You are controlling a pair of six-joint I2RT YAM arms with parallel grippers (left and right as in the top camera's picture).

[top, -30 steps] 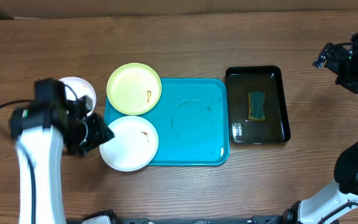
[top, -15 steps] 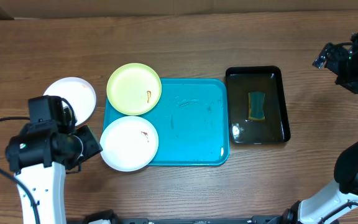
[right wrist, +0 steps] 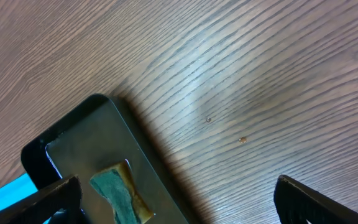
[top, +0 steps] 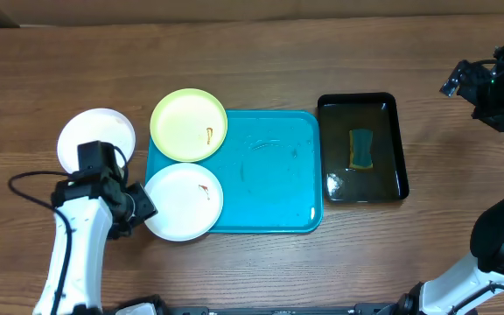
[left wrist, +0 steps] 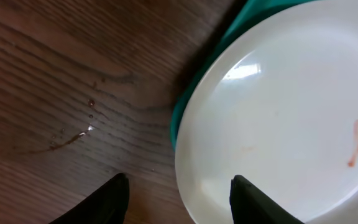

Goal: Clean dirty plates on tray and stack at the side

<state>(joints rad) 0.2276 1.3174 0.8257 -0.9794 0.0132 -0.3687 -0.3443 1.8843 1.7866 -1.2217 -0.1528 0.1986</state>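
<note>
White plate [top: 183, 202], reddish smear

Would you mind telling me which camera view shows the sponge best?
The overhead view: the sponge lies whole and unobstructed in the black tray. The right wrist view catches only part of it at the bottom edge. The left wrist view does not show it.

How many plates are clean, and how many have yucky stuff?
One white plate sits off the tray, looking clean. The left gripper is open above the rim of the smeared white plate. That one and the smeared yellow-green plate remain. The right gripper is open, empty.
</note>
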